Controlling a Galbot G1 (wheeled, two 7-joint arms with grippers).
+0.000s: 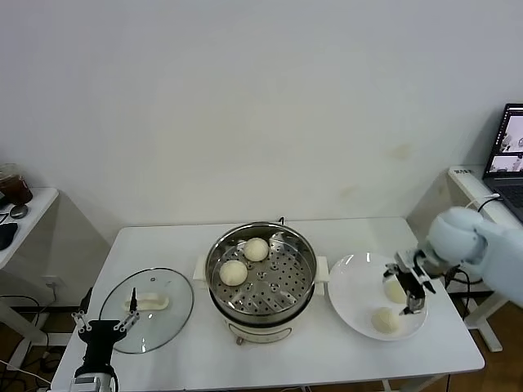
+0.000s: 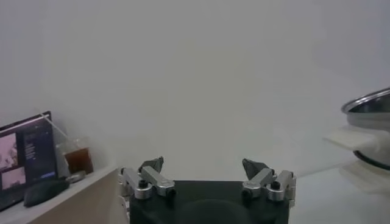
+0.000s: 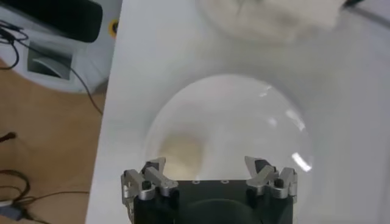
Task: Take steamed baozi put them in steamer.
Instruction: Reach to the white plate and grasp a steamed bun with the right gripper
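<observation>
Third bun is being lined up by the right gripper, fingers wide open, so they're probably needing closing next; left gripper is being parked open by the lid.

A white surface stands before a plain white wall; on its left part lies a round glass lid with a cream handle in its middle; on its right part lies a flat white round plate; at the far left stands a smaller side table with a jar of dark liquid and a dark mouse on it; at the far right an open laptop shows a lit screen; cables lie on the wooden floor.
</observation>
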